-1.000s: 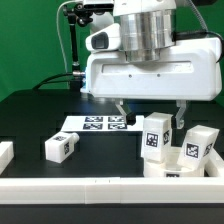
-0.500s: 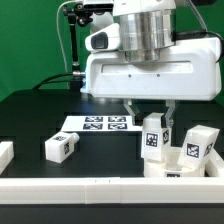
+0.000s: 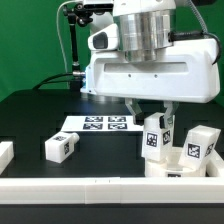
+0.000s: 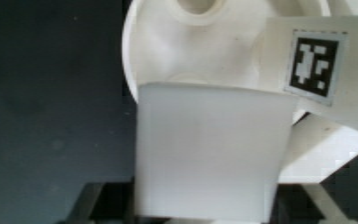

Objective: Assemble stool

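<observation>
An upright white stool leg [image 3: 154, 137] with a square tag stands on the round seat [image 3: 168, 170] at the exterior view's right. My gripper [image 3: 152, 117] is shut on the top of this leg, one finger on each side. In the wrist view the same leg [image 4: 204, 140] fills the middle, held between the jaws of my gripper [image 4: 202, 206], with the seat [image 4: 194, 50] and a tag [image 4: 314, 62] beyond it. A second leg [image 3: 197, 146] leans on the seat to the right. Another leg [image 3: 60, 147] lies loose on the black table.
The marker board [image 3: 96, 124] lies flat behind the loose leg. A long white border rail [image 3: 90, 189] runs along the table's front and hides the seat's lower part. A further white piece [image 3: 5, 154] sits at the exterior view's far left edge.
The fingers stood wide apart beside the upright leg a second ago and have closed onto its sides. The arm has stayed in place since.
</observation>
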Tool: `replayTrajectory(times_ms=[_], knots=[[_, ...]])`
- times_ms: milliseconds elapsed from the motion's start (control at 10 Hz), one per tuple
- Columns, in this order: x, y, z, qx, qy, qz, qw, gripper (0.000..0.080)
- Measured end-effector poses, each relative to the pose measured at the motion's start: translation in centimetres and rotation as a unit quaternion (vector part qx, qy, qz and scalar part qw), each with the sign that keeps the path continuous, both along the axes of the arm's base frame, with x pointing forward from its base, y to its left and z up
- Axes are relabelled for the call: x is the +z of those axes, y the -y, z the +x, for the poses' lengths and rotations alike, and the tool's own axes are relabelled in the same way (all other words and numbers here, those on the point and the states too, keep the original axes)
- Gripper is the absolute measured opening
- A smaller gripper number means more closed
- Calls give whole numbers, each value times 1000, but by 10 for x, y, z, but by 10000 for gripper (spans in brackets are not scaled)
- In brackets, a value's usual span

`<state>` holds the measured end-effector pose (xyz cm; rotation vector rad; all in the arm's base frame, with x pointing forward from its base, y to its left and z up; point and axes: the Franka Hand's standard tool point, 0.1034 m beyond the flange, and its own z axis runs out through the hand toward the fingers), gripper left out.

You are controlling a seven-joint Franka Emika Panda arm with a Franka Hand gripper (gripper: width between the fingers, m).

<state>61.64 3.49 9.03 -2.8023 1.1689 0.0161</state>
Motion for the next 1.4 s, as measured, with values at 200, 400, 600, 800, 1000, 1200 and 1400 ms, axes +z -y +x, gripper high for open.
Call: replayTrajectory(times_ms=[200, 400, 600, 800, 1000, 1200, 1400], knots=[[0, -1, 0, -100, -9, 4, 995, 337], [0, -3, 1, -190, -16, 11, 982, 337], [-1, -3, 1, -281, -22, 14, 959, 337], [-1, -3, 0, -380, -33, 25, 924, 337], [-1, -8, 0, -468, -44, 33, 882, 337], [-1, -12, 0, -530, -53, 39, 845, 337], [-1, -13, 1, -593, -63, 45, 802, 337]])
